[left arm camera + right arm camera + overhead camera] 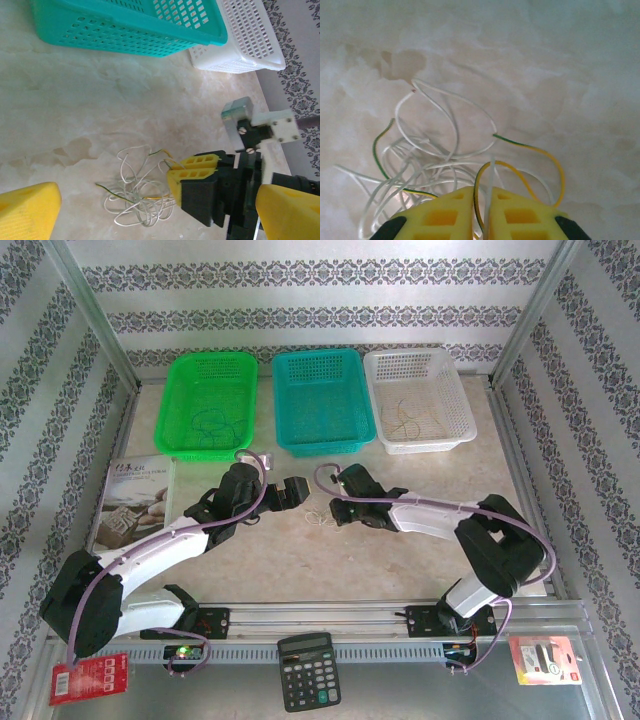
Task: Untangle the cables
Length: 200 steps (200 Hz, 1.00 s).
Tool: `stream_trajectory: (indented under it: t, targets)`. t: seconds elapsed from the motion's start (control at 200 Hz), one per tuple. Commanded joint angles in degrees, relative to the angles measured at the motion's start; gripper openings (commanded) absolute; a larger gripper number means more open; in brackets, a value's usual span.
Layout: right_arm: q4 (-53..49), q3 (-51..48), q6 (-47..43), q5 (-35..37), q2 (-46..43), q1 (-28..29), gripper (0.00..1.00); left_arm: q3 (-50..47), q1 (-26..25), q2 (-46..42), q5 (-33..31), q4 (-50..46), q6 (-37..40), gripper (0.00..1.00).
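Observation:
The cables (pixel 135 192) lie on the table as a small loose clump of thin white strands with yellow-green ones among them. They also show in the top view as the cables (pixel 318 518), between the two grippers. My right gripper (pixel 481 215) is closing on a yellow-green strand and a white strand at the clump's edge; its yellow fingers (pixel 192 172) nearly meet at the clump's right side. My left gripper (pixel 155 220) stands wide open off the table to the left of the clump, touching nothing. From above, the left gripper (pixel 297 498) faces the right gripper (pixel 332 510).
Three baskets stand along the back: green (pixel 172 410), teal (pixel 290 405), white (pixel 455 405). The green and white ones hold thin wires. A book (pixel 135 502) lies at the left, and a calculator (pixel 308 670) sits at the near edge.

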Motion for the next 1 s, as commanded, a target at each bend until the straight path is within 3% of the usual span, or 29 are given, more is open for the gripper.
stream_trajectory:
  t: [0.0, 0.18, 0.585, 0.684, 0.994]
  targets:
    - [-0.56, 1.37, 1.31, -0.86, -4.1, 0.36, 0.1, -0.05, 0.58, -0.02, 0.12, 2.09, -0.13, 1.0]
    - [1.4, 0.2, 4.29, -4.57, -8.15, -1.04, 0.0, -0.56, 0.58, -0.04, 0.17, 2.06, -0.02, 1.0]
    - [15.0, -6.37, 8.1, -15.91, -12.98, -4.04, 0.0, -0.57, 0.66, 1.39, 2.22, 2.84, -0.87, 1.0]
    - [19.41, -8.34, 7.68, -18.3, -13.25, -4.3, 0.0, -0.65, 1.04, 2.15, 4.05, 5.41, -4.73, 0.99]
    - [30.3, -12.1, 7.99, -24.83, -12.68, -6.26, 0.0, -3.73, 1.62, 10.11, 12.98, 26.76, -22.33, 0.79]
